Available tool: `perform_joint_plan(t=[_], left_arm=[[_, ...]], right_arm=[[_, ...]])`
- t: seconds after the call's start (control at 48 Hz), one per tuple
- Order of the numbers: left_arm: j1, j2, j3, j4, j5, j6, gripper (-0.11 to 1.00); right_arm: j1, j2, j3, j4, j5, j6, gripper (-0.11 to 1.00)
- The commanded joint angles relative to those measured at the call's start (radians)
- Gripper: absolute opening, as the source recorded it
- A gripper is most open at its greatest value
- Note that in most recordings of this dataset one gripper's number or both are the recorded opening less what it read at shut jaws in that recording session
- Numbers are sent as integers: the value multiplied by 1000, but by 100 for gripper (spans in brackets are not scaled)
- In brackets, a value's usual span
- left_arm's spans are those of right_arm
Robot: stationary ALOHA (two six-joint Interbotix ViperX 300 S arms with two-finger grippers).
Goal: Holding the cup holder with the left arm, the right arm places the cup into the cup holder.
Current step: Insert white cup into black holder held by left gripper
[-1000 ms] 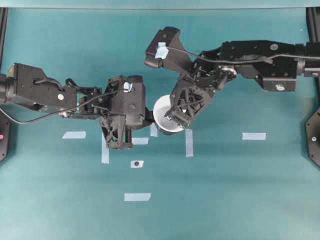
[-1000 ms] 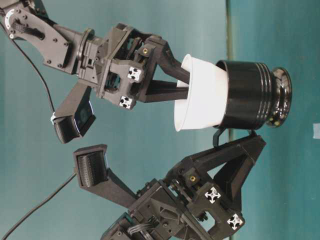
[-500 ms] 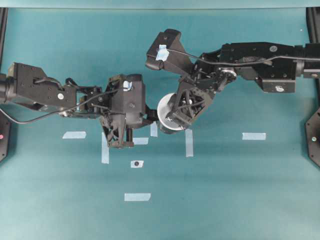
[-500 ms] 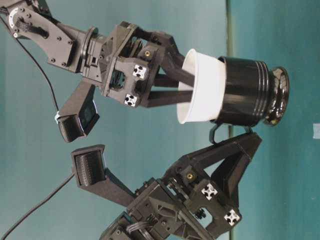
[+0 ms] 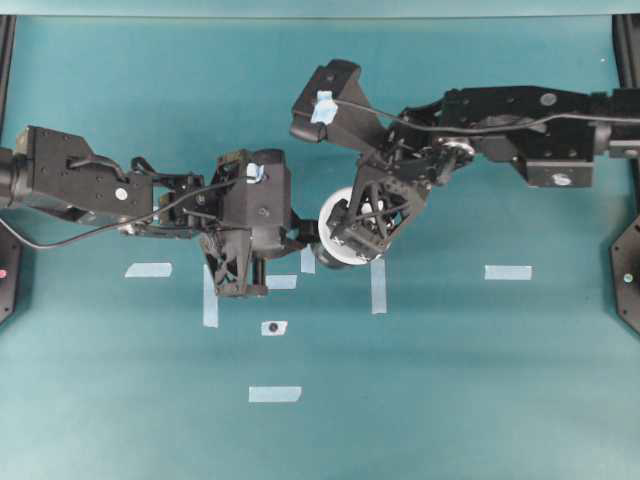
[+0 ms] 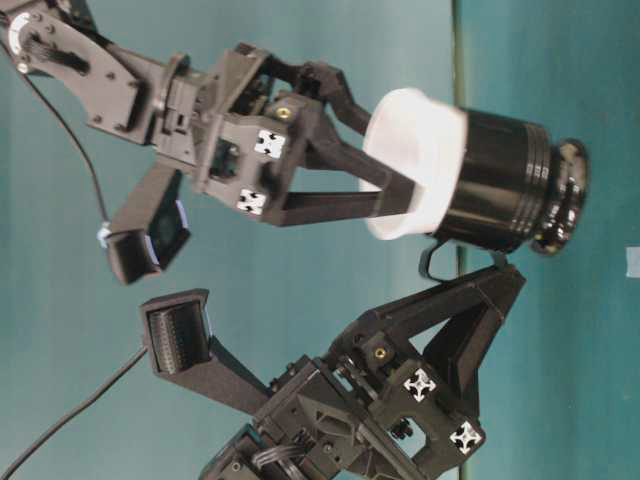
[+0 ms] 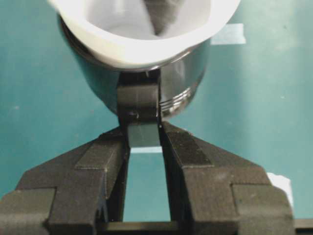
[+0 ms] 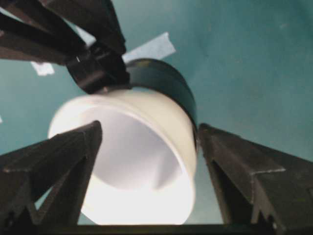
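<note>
The white cup (image 6: 415,140) sits in the glossy black cup holder (image 6: 500,185), with a good part of its wall showing above it. My left gripper (image 7: 143,134) is shut on the holder's small side tab (image 7: 139,103) and holds the holder (image 7: 190,68) a little above the table. My right gripper (image 8: 149,128) is open at the cup (image 8: 142,161): one finger (image 8: 58,161) lies over the cup's mouth, the other (image 8: 234,166) stands outside its wall with a gap. In the overhead view both grippers meet mid-table, the right gripper (image 5: 345,235) above the cup (image 5: 333,205).
Strips of pale tape lie on the teal table, among them one at the right (image 5: 508,272), one at the left (image 5: 148,269) and one toward the front (image 5: 275,394). A small taped black dot (image 5: 273,327) lies just below the left gripper.
My right gripper has opened. The cup has slid further into the holder. The left gripper keeps its hold on the tab.
</note>
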Motion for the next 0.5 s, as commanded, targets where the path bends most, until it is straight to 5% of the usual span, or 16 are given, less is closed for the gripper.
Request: perform_joint_plan(t=[0.0,0.479], left_arm=[[-3,-18,-9,2,-28,0,25],[-3,35,55,2,-204,-6,25]], right_arm=[[0,-100,-31,2,-6,8,88],[0,-146,-26,2,-6,9,88]])
